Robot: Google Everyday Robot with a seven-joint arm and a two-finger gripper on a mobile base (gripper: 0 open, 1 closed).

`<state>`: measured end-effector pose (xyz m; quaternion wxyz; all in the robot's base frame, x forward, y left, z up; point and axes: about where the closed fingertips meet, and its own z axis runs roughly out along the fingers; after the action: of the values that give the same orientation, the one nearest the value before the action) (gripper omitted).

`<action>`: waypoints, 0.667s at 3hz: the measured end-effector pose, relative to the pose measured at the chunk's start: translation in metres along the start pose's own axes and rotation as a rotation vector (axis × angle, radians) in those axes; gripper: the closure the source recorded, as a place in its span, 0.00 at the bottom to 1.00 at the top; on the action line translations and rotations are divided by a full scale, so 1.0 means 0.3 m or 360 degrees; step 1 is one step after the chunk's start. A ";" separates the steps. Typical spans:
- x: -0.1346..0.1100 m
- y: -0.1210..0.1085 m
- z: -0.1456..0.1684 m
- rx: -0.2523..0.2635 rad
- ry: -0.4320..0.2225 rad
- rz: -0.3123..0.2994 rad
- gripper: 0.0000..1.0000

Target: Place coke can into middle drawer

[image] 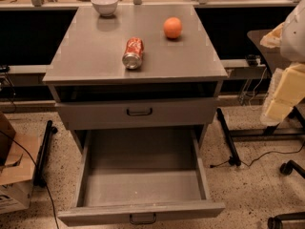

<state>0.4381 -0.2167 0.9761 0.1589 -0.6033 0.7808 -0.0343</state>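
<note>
The coke can (pixel 133 53) lies on its side on the grey cabinet top (pixel 86 56), near the middle, with its silver end toward the front. The middle drawer (pixel 143 185) is pulled far out and its flat tray holds nothing; its front with a small dark handle (pixel 142 218) is at the bottom of the view. The upper drawer front (pixel 138 112) sits just under the tabletop, slightly out. My gripper (pixel 281 97) shows as pale cream blocks at the right edge, off to the side of the cabinet and well away from the can.
An orange (pixel 172 27) sits on the top right of the can. A white bowl (pixel 104 4) stands at the back left. A cardboard box (pixel 12 175) is on the floor at left. Dark stand legs (pixel 228 137) and cables lie on the floor at right.
</note>
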 end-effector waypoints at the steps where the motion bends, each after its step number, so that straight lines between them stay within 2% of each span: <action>1: 0.000 0.000 0.000 0.0000 0.0000 0.0000 0.00; 2: -0.093 -0.040 0.066 -0.0013 -0.0059 -0.0087 0.00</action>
<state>0.4611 -0.1907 0.9659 0.1698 -0.6257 0.7610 -0.0243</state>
